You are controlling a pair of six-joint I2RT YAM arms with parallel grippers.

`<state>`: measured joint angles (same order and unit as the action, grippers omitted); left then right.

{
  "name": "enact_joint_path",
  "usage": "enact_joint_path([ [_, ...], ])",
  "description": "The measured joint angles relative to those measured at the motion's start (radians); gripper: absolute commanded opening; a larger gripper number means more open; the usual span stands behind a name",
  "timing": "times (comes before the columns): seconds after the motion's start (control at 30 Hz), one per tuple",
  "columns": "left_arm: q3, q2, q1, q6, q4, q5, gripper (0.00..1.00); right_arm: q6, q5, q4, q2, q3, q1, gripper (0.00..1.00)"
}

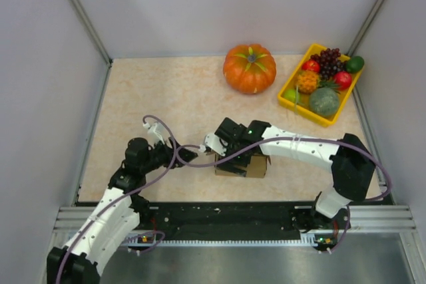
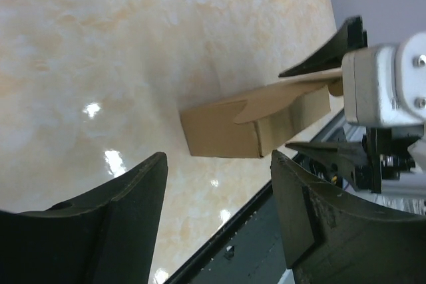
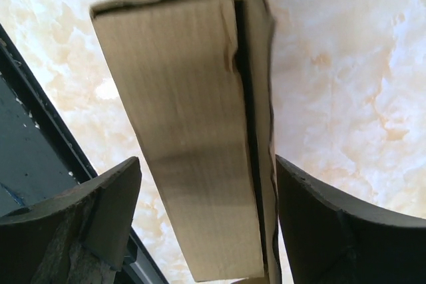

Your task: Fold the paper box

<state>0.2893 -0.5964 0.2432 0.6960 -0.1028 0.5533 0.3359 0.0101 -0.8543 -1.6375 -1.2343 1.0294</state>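
Your right claw (image 3: pixel 206 187), spread, straddles the small brown cardboard box (image 3: pixel 190 124) mid-frame, likely pressing its flap (image 2: pixel 286 94); left claw (image 2: pixel 216 174) hovers spread, just short.

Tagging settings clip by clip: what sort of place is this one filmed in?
Probably a lab robot test cell, not a home or workshop: blank white walls on an aluminium frame enclose a small table, and the pumpkin and fruit tray look like plastic props.

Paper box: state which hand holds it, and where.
Nothing is held. The right hand straddles the paper box at its flap end, jaws open; the left hand is open, short of it.
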Motion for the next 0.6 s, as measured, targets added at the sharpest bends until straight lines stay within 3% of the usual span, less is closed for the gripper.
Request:
enact_joint_path([
  [0.1,0.001,-0.03,0.138,-0.024,0.046,-0.078,0.69,-0.008,0.001,0.027,0.065,0.06,-0.013,0.76],
  [0.23,0.034,-0.113,0.286,-0.085,0.083,-0.181,0.68,-0.024,0.004,0.059,0.142,0.124,-0.025,0.65],
  [0.4,0.06,-0.189,0.316,-0.167,0.141,-0.25,0.6,-0.034,0.003,0.1,0.195,0.182,-0.034,0.61],
  [0.6,0.15,-0.285,0.324,-0.264,0.165,-0.245,0.59,-0.042,0.003,0.13,0.223,0.213,-0.039,0.58],
])
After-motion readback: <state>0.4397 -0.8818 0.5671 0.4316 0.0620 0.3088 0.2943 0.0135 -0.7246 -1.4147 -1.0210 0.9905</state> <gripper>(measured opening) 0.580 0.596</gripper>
